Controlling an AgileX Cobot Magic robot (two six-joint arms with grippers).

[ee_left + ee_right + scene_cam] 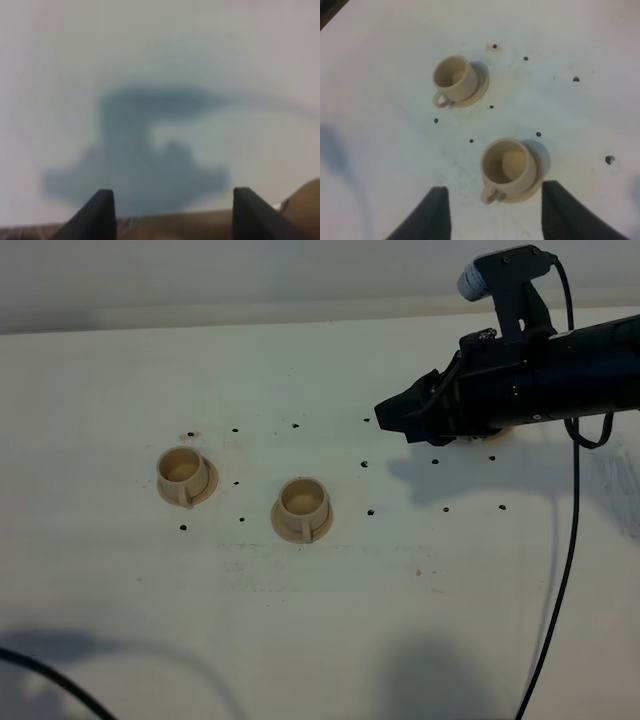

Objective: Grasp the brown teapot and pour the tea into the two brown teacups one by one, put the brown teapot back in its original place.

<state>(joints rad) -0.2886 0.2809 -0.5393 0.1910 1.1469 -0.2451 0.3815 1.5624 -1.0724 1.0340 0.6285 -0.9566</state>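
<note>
"White surface point(120, 640) fills nearly everything: matte, faintly scuffed, with soft grey shadows along its near edge. What is biggest over it?"

"That is the right arm point(560, 375), a black tube reaching in from the right side. It has a small grey-tipped camera point(505, 275) bracketed on top, and a thin black cable point(565, 570) hangs to the near edge. The arm blocks the far right spot. Only a tan sliver point(497, 434) peeks from under it, and I cannot tell whether that is the teapot or the disc."

"And the grasping ends?"

"On that arm the right pincer point(496, 186) hovers with its 2 dark fingers partly open, holding nothing. On the other side the left pincer point(173, 195) is also partly open and holds nothing. It sits over a blurred shadow, with a brown strip point(165, 227) at the frame's edge."

"Cups?"

"There are 2, upright and well apart: the left teacup point(183, 471) and the middle teacup point(303, 502). Both are smooth pale tan cylinders, each on a round saucer point(325, 527), with loop handles toward the near edge."

"Smallest?"

"Black dots point(364, 464), scattered around and between the cups."
</note>
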